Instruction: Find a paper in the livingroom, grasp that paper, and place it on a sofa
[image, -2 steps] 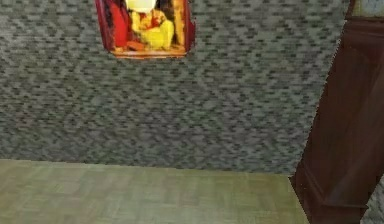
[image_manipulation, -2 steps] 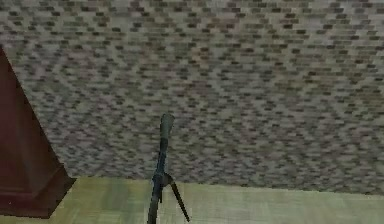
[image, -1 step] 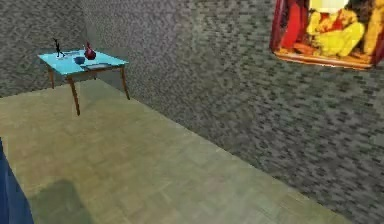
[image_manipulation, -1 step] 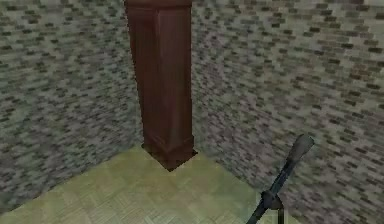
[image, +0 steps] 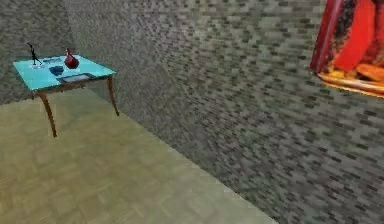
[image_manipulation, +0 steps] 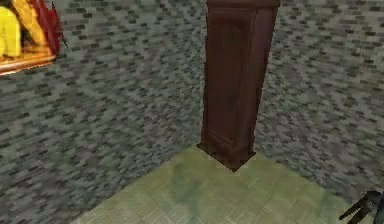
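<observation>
Paper-like grey sheet (image: 78, 75) lies on turquoise table (image: 35, 72); state of hand (image_manipulation: 362, 208) cannot be told.

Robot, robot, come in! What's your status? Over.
Fingers in view, load unclear. Flat grey sheet, maybe the paper, on the turquoise table ahead. Bare floor up to it.

Down in the lower right corner of the arm side view the gripper (image_manipulation: 354, 211) pokes in: a small, dull black body, angular rather than rounded. Thin fingers (image_manipulation: 347, 215) branch off it like bare twigs, slim and straight, the same black throughout; anything finer on it is too small to tell.
</observation>
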